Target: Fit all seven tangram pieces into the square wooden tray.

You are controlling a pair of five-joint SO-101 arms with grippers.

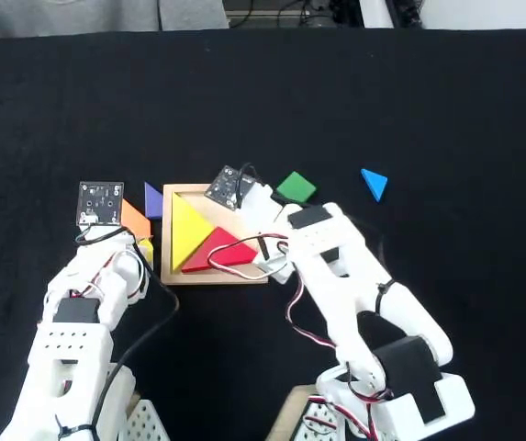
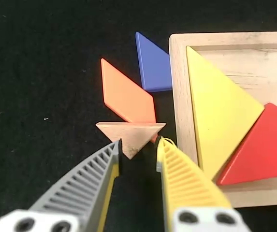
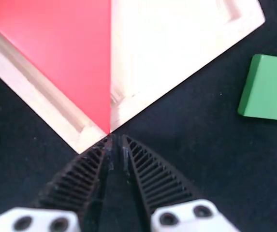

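The square wooden tray (image 1: 209,277) holds a large yellow triangle (image 1: 185,231) and a red triangle (image 1: 221,253). My left gripper (image 2: 139,144) is just outside the tray's left rim (image 2: 179,96), part open around the point of a small triangle (image 2: 131,134). That piece shows a bare wood face here. Beyond it lie an orange parallelogram (image 2: 126,94) and a blue-violet triangle (image 2: 153,65). My right gripper (image 3: 115,141) is shut and empty, its tips at the tray's near right corner, where the red triangle (image 3: 61,48) ends.
A green square (image 1: 296,187) lies just past the tray's far right corner, and a blue triangle (image 1: 374,182) farther right. The black cloth stretches bare behind them. White cables loop over the tray's near right edge.
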